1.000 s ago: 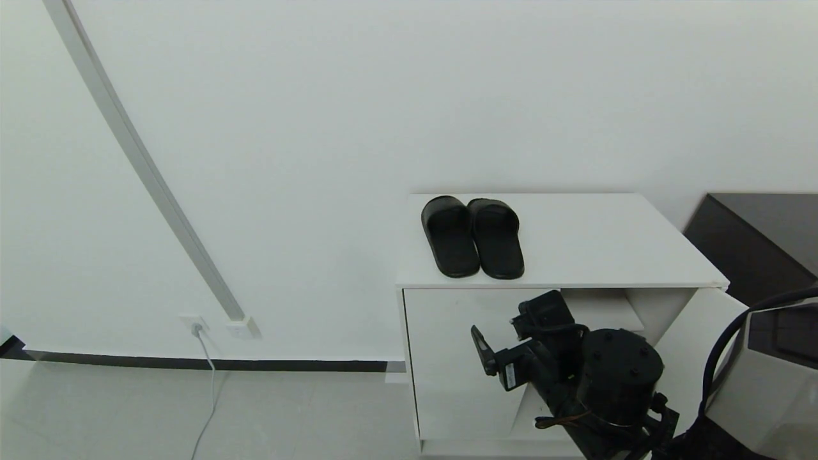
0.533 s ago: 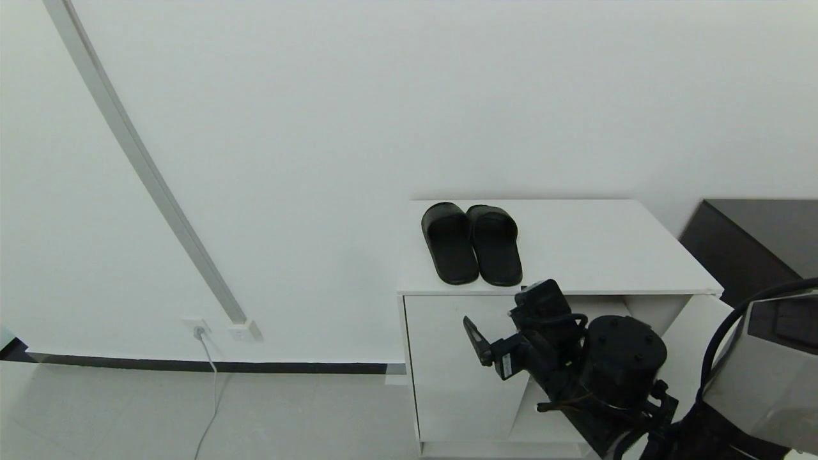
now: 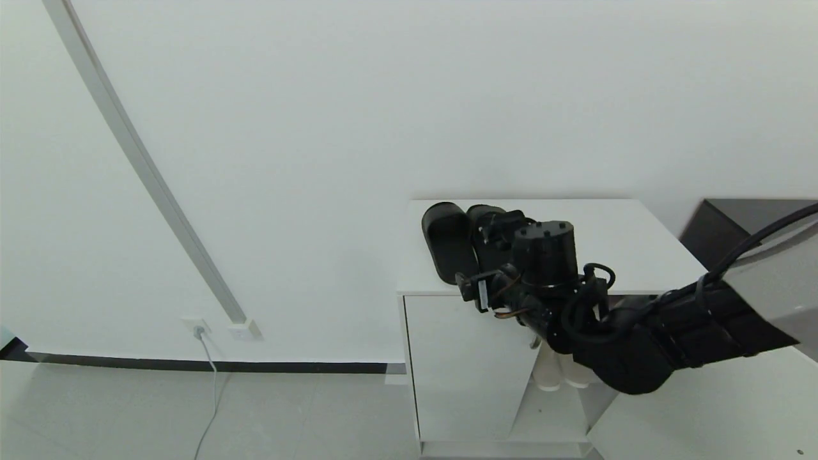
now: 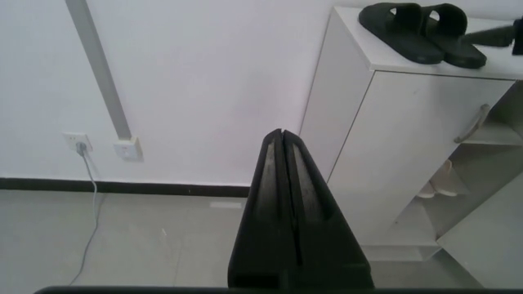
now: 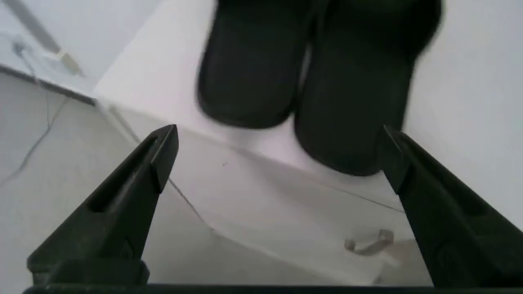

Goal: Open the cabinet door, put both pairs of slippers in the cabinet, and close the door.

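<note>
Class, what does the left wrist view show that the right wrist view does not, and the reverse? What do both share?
Left wrist only: the shut left gripper and white slippers on a shelf inside the cabinet. Right wrist only: the right gripper with both fingers spread open. Shared: the black slippers on the cabinet top and the door handle.

A white rectangular cabinet [image 3: 466, 364] stands on the pale grey tiled floor [image 3: 287, 415] against the wall. On its flat white top [image 3: 613, 243], toward the left side, a pair of black rubber slide slippers [image 3: 447, 246] lies side by side, heels near the front edge. A pale pair of slippers [image 4: 437, 181] sits on a lower inner shelf [image 3: 549, 415]
</note>
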### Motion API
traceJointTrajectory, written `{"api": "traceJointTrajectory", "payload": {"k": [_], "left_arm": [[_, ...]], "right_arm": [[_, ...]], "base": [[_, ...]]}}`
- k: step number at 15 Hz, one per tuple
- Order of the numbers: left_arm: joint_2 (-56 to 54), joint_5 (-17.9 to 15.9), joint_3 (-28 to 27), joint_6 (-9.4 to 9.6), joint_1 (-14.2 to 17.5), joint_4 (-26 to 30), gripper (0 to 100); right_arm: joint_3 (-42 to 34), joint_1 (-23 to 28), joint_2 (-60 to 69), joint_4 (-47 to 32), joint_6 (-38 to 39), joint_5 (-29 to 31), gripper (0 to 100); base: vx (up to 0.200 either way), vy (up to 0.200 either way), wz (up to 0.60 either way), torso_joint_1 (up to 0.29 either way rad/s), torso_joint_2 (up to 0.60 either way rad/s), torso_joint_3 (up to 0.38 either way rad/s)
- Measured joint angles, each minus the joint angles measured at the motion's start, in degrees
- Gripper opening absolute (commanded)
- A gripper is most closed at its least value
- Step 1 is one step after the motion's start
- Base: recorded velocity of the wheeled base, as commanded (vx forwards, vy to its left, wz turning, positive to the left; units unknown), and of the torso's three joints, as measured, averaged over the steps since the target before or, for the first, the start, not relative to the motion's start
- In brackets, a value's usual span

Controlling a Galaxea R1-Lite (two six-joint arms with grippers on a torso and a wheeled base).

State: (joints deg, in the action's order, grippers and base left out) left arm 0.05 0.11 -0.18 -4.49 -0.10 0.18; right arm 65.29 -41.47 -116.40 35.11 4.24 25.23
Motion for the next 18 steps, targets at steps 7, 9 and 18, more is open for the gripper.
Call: {"api": "traceJointTrajectory", "payload": {"k": [7,9,18], "left_arm": [[0.0,-0.11,-0.04,0.04,-0.01,0.09,0],[0.0,-0.09,-0.06,0.04,0.0,0.11,0],[0.0,-0.04,0.0,-0.13,0.0,0.06,0]], "right_arm": [[8.5,0.07,0.61,-9.72,8.67,3.08,100],[8.37,0.22,0.13,-9.68,9.19,3.17,100],[5.71,0.44,-5.51,-0.27,8.42,2.76,100]], "base": [[0.143,0.0,0.0,-0.002,0.0,0.0],[0.2,0.0,0.0,0.014,0.01,0.002],[0.0,0.0,0.0,0.0,0.0,0.0]]}}
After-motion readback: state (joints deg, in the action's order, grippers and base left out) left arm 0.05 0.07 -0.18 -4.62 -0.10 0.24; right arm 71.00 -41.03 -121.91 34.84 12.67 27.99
